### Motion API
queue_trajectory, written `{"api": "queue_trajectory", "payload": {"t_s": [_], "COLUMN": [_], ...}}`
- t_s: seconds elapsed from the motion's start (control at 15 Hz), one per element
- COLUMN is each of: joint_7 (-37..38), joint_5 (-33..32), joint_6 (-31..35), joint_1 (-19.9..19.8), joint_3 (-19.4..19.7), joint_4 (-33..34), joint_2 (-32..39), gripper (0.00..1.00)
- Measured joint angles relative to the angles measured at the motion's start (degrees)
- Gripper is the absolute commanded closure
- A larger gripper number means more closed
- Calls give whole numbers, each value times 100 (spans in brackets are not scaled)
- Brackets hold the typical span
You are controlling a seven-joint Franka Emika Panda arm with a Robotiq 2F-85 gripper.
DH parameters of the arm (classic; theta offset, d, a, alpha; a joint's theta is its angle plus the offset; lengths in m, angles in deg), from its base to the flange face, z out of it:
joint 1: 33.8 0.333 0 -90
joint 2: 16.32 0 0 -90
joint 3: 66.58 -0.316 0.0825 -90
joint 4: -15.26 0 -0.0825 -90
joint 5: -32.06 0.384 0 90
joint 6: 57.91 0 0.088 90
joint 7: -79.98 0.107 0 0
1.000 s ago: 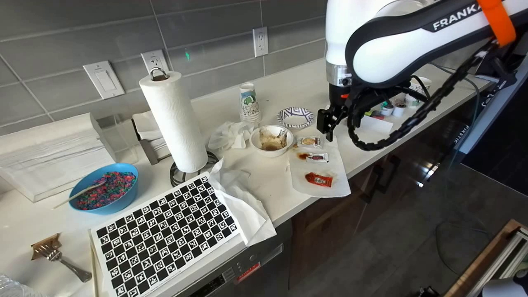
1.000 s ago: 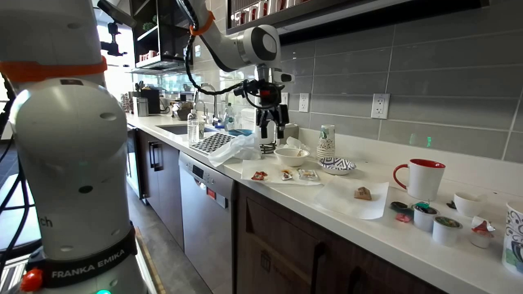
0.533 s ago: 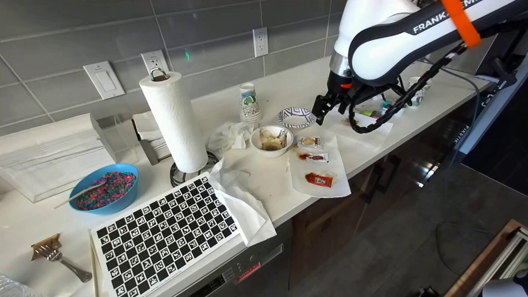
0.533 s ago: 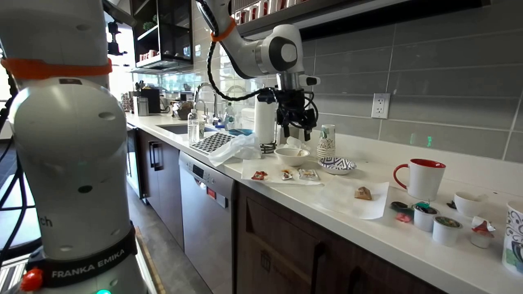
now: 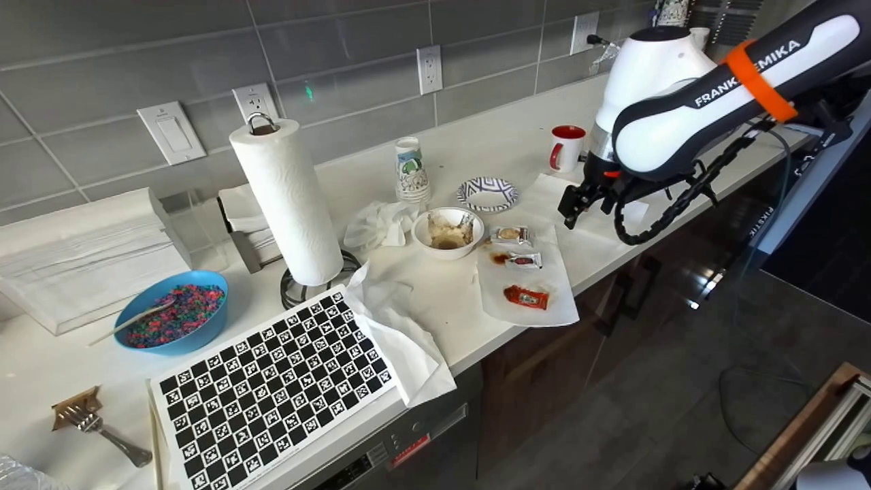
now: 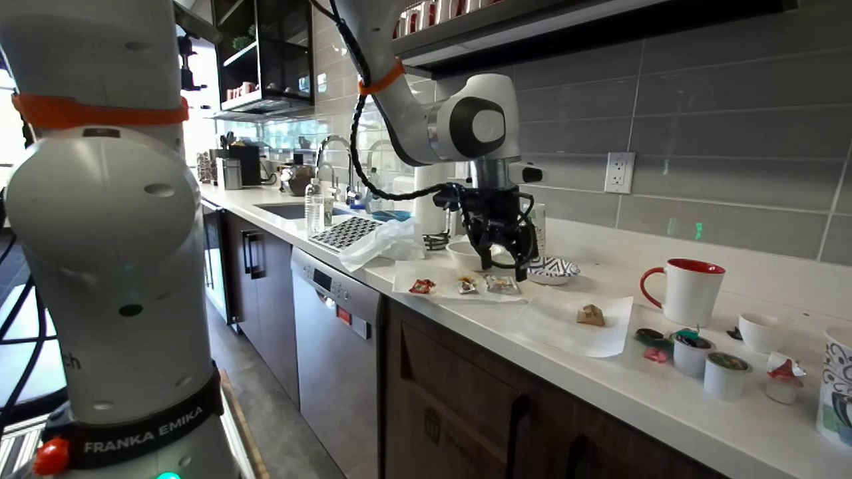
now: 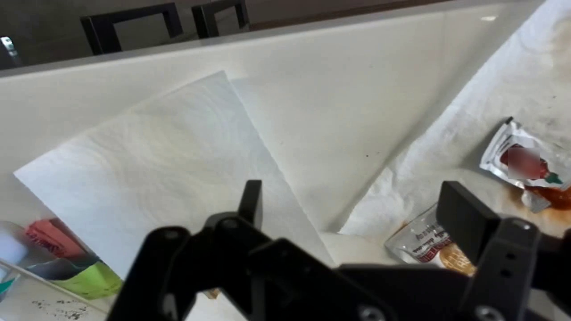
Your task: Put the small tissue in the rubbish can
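Note:
My gripper (image 5: 588,214) is open and empty above the counter; it also shows in an exterior view (image 6: 506,271). In the wrist view its spread fingers (image 7: 357,200) straddle the gap between two paper sheets. The smaller white tissue sheet (image 7: 178,151) lies flat, partly under the left finger; in an exterior view that sheet (image 6: 609,339) bears a brown packet (image 6: 591,315). A larger sheet (image 5: 493,299) holds used sauce packets. A crumpled white tissue (image 5: 381,223) lies beside the soiled bowl. Which one the task means I cannot tell. No rubbish can shows in these frames.
The bowl (image 5: 423,235), patterned plate (image 5: 488,194) and stacked cups (image 5: 412,170) stand near the wall. A red-and-white mug (image 6: 694,293) and small pods (image 6: 727,376) stand farther along. The paper towel roll (image 5: 289,204) stands upright. The counter's front edge (image 7: 285,38) runs alongside.
My open gripper has moved down and along the counter, from near the bowl and plate to between the two sheets. The mug is now uncovered in an exterior view.

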Motion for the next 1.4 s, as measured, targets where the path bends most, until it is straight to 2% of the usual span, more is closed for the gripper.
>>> {"api": "queue_trajectory", "payload": {"t_s": [0.47,0.87,1.2,1.4], "joint_7": [88,178,-426,-1118], "joint_5": [-26,-774,-781,-235], "joint_6": [0,186,928,1346], "joint_1": [25,-242,-480,-553], "joint_3": [-36,275,569,606], "joint_4": [9,26,64,102], "joint_2": [-25,38,250,466], "gripper": [0,0,0,0]}}
